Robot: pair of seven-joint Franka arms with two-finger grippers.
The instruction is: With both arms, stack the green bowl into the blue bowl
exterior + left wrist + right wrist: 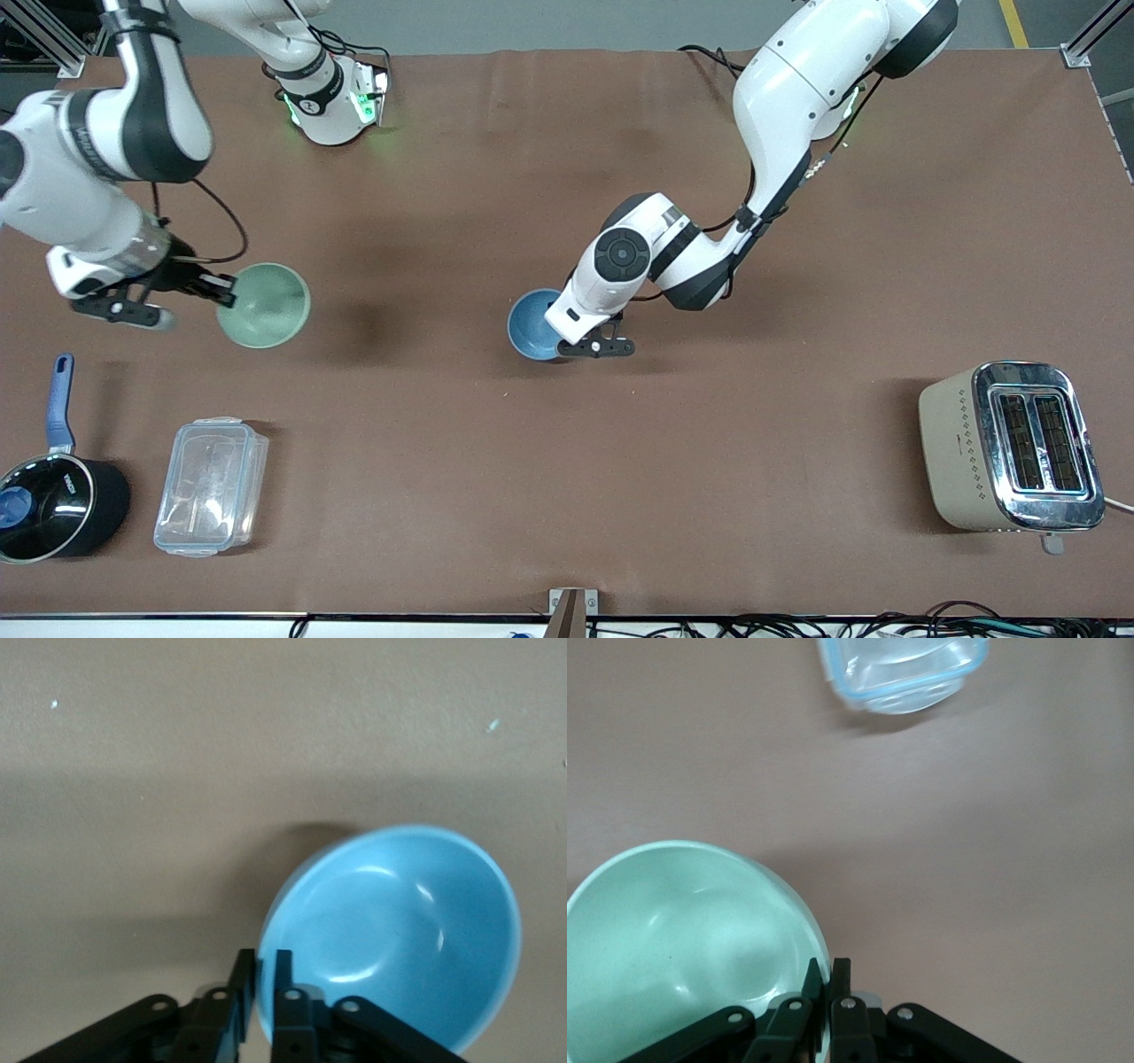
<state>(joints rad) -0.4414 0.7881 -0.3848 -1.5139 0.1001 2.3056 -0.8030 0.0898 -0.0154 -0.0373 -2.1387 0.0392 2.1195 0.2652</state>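
Small round pale sage-green bowl hanging over table toward right arm's end. Small round sky-blue bowl sitting mid-table. Clear plastic lidded container lying beside black saucepan, both nearer front camera. Beige-and-chrome toaster standing toward left arm's end.

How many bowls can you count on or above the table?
2. The green bowl is held by the right gripper; the blue bowl is being let go by the left gripper.
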